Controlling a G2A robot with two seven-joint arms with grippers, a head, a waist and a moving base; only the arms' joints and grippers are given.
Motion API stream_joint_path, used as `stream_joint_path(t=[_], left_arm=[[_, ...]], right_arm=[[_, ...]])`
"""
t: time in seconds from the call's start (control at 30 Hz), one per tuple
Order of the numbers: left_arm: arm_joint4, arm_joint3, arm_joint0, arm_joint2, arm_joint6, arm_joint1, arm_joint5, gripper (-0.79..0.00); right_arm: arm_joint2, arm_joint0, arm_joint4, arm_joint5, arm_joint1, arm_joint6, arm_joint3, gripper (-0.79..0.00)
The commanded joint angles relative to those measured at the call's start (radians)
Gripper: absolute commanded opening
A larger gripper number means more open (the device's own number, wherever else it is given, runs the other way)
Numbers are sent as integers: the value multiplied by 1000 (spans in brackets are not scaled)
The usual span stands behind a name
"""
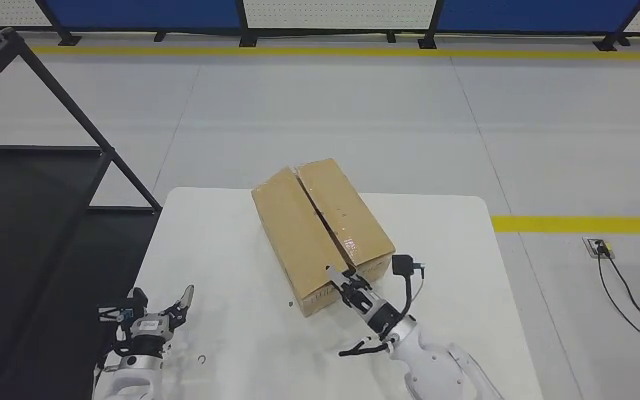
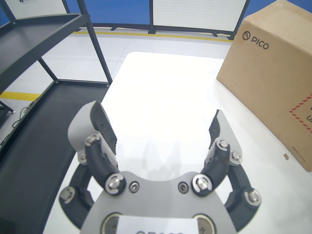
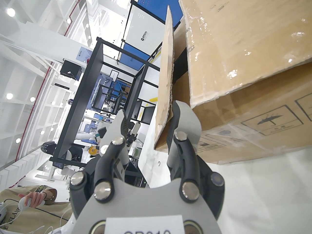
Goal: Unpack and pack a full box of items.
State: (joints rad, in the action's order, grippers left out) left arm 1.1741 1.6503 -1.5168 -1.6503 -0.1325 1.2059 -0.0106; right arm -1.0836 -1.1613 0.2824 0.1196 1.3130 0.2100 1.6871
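Observation:
A brown cardboard box (image 1: pixel 318 232) lies slantwise in the middle of the white table (image 1: pixel 225 290), its two top flaps meeting along a seam. My right gripper (image 1: pixel 345 285) is at the box's near end, by the seam. In the right wrist view one flap (image 3: pixel 165 74) stands lifted on edge between the spread fingers of this gripper (image 3: pixel 148 120), close against one finger (image 3: pixel 181 118); the other flap (image 3: pixel 238 35) lies flat with clear tape on it. My left gripper (image 2: pixel 156 113) is open over the table's near left part (image 1: pixel 160 310), with nothing in it; the box (image 2: pixel 268 62) is off to its side.
A black metal shelf rack (image 2: pixel 48 37) stands just beyond the table's left edge (image 1: pixel 60 200). Blue and white partition panels (image 1: pixel 330 12) line the far side of the floor. Bare table surface lies left of the box and on its right (image 1: pixel 450 260).

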Motion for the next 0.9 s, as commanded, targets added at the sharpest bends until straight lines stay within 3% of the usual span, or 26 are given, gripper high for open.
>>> stream_joint_path(t=[0.0,0.1,0.2,0.33,0.57,0.87], left_arm=[[-2,-2,0,-4,0,0,3,0],[-1,-5,3,-8,1,1,4,0],[-1,-5,4,-9,3,2,6,0],[0,-5,6,-12,5,2,8,0],[4,-13,12,-13,14,4,19,0],[14,-16,28,-15,28,4,31,0]], right_arm=[[4,6,11,-10,2,0,-6,-431],[12,13,26,-25,5,-7,-12,-502],[17,18,36,-31,8,-14,-18,-683],[18,25,44,-34,11,-20,-25,-785],[-6,26,31,-6,11,-4,-35,-785],[-78,-5,-25,75,-3,97,-17,-785]])
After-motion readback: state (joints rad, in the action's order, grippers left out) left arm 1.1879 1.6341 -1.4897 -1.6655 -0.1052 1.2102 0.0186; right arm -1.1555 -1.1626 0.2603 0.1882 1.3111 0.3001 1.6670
